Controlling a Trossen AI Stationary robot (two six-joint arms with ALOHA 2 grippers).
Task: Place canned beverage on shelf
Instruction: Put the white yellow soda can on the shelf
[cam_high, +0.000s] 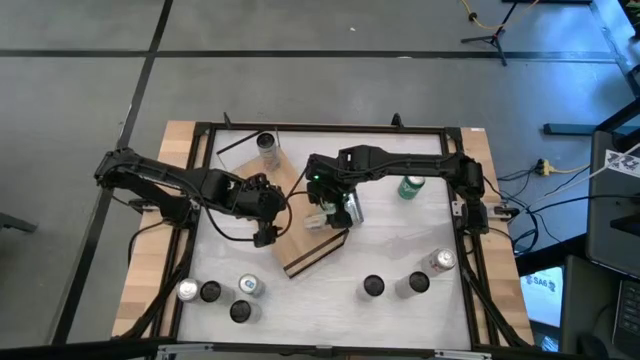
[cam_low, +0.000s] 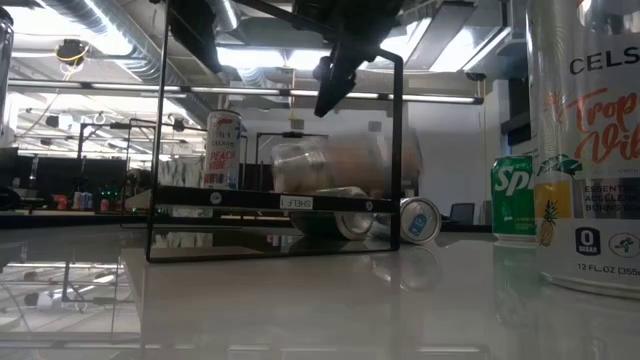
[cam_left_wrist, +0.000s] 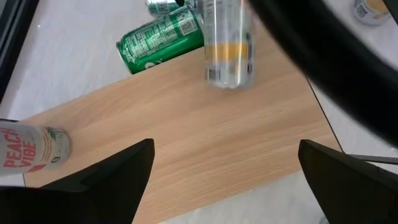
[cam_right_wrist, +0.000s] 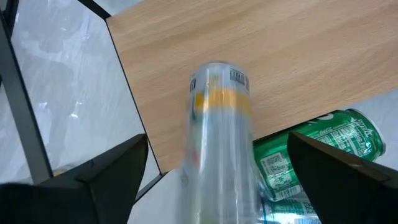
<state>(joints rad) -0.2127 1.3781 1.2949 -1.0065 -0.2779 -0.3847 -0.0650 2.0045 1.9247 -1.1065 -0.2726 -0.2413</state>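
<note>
White tabletop (cam_high: 400, 240) is carrying the shelf (cam_high: 305, 225), lying at a slant near the middle. Right gripper (cam_right_wrist: 214, 171) is hanging over it with fingers spread wide, gripping nothing; a silver can (cam_right_wrist: 217, 149) is blurring between them, beside a green can (cam_right_wrist: 317, 152). Left gripper (cam_left_wrist: 227, 171) is waiting wide open nearby, empty.

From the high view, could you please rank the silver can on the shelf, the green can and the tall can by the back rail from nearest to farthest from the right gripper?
1. Silver can, right beside the right gripper, on the shelf.
2. Green can, on the table to its right.
3. Tall can, by the back rail, left.
</note>
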